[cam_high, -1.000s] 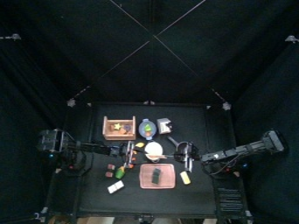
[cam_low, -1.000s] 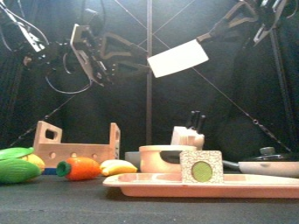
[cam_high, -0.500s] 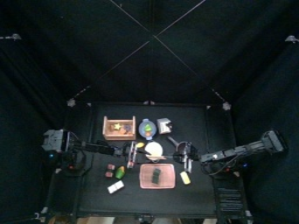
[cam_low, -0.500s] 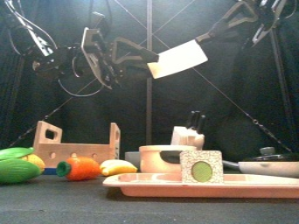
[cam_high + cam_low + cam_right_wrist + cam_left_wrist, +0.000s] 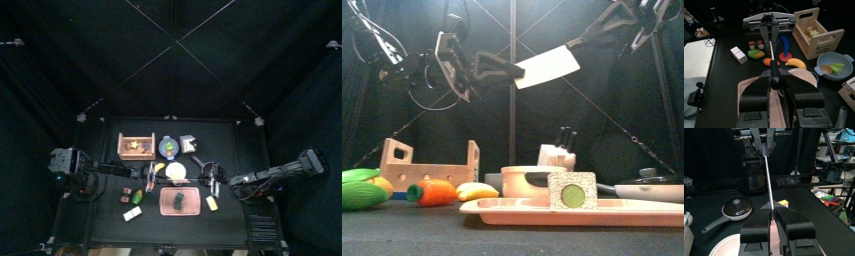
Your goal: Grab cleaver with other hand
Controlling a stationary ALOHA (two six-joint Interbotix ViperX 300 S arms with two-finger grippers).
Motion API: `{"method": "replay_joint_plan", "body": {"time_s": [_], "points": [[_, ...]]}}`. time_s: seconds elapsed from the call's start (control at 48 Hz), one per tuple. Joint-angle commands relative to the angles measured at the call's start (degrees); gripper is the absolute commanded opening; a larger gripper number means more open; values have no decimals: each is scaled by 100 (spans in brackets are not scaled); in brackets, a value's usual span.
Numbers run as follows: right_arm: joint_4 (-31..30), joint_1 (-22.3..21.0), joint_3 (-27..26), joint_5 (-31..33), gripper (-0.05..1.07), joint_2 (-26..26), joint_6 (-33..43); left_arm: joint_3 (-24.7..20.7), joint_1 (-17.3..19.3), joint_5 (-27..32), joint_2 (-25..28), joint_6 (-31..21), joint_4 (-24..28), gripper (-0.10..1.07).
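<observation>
Near edge: a pink board (image 5: pixel 543 211) lies at the table's front with a green-faced block (image 5: pixel 572 190) standing on it; to its left sit a toy carrot (image 5: pixel 432 192) and a green vegetable (image 5: pixel 358 188).
Mid table: a wooden box (image 5: pixel 430 163) stands left, a white pot (image 5: pixel 175 171) sits in the middle, and a small dark pan (image 5: pixel 736 209) lies toward the right.
Cleaver: held high in the air above the table's middle, well clear of everything below (image 5: pixel 545 68).
Cleaver look: small, pale grey, flat and squarish, tilted with its dark handle rising to the right; each wrist camera sees it edge-on as a thin line.
Right gripper: its jaws are clamped on the handle end, carrying the cleaver (image 5: pixel 774 82).
Left gripper: it has come in from the left, and its jaws straddle the blade's left edge, narrowly apart; I cannot tell whether they press the metal yet (image 5: pixel 773 221).
Step in hand: the handover, with the receiving grip closing, I judge.
Next move: the left jaws should pinch firm on the blade before the right jaws let go and back away to the right.
</observation>
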Motion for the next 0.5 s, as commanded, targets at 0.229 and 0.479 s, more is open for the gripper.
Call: {"method": "replay_joint_plan", "body": {"time_s": [0.229,0.479], "points": [[132,-9,-35,-18,50,-18,-18,-70,-18,-62,-62,0,-9,46],[211,-35,-18,-18,67,-18,-18,-62,-18,-62,-70,0,-9,46]]}}
